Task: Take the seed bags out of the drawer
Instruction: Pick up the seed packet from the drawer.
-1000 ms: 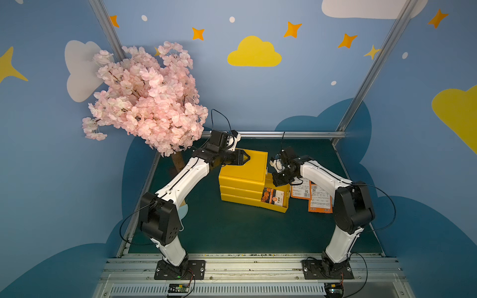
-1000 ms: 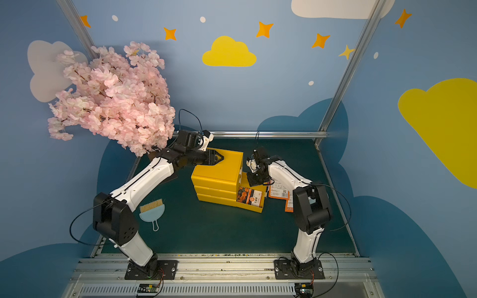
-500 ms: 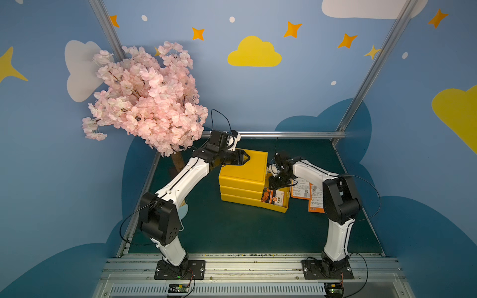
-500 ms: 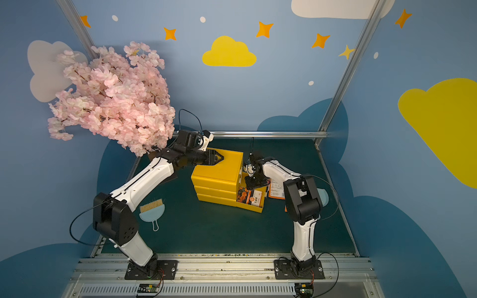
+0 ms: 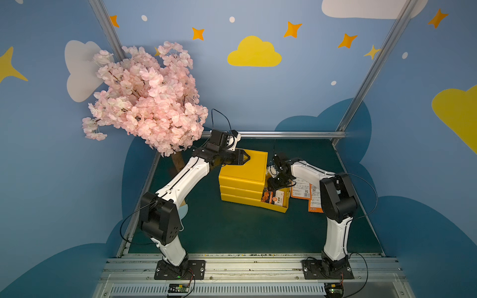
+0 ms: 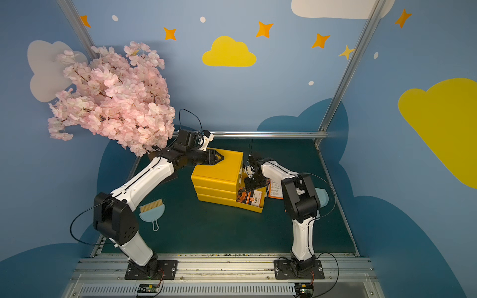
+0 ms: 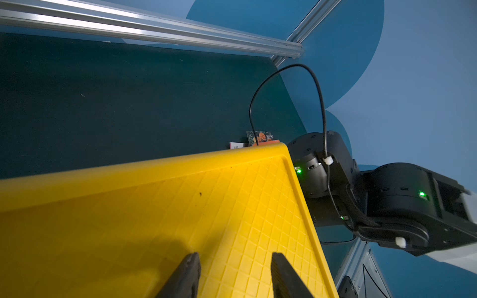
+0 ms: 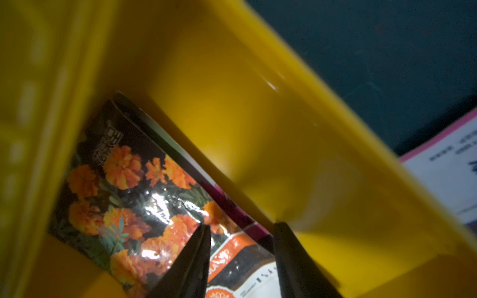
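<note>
Inside the pulled-out bottom drawer (image 5: 276, 208) of the yellow cabinet (image 5: 245, 167) lies 1 orange-flower seed bag (image 8: 134, 196). The right end effector (image 8: 241, 225) hangs over it, jaws apart, gripping nothing. Beside the drawer, at least 3 more seed bags (image 5: 300, 189) lie on the bench (image 5: 232, 232). The left end effector (image 7: 235, 255) sits open over the cabinet top.

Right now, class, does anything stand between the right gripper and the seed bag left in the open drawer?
Nothing visible does. The right gripper hangs open right over the orange-flowered seed bag inside the open drawer; one finger is over the bag, the other close by the drawer's wall.
</note>
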Available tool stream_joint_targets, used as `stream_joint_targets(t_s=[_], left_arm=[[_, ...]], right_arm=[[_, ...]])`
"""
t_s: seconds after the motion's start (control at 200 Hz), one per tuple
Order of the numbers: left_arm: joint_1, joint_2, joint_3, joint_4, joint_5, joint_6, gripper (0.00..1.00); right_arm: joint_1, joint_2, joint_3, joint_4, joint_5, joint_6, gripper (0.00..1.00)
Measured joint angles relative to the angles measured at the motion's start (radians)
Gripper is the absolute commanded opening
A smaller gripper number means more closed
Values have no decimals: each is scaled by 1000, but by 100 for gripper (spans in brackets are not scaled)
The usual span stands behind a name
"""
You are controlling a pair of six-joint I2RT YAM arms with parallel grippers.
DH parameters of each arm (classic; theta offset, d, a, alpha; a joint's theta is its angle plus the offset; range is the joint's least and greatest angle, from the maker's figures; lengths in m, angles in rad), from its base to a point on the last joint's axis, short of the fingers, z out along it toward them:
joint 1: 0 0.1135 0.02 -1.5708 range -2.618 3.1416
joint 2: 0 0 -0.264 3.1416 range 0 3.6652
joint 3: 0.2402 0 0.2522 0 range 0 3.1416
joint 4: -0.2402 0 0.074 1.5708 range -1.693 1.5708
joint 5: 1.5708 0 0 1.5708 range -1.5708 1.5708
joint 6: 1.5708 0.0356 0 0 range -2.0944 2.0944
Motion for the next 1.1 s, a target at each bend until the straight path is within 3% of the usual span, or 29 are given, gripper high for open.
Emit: stream_joint_targets(t_s=[0.406, 0.791, 1.101], left_arm=[[0, 2, 3, -4, 0, 0, 51], [0, 2, 3, -4, 0, 0, 51], [0, 2, 3, -4, 0, 0, 51]], right_arm=[[3, 0, -18, 21, -8, -1, 36], [11, -57, -66, 40, -26, 10, 20], [18, -73, -77, 37, -37, 18, 15]])
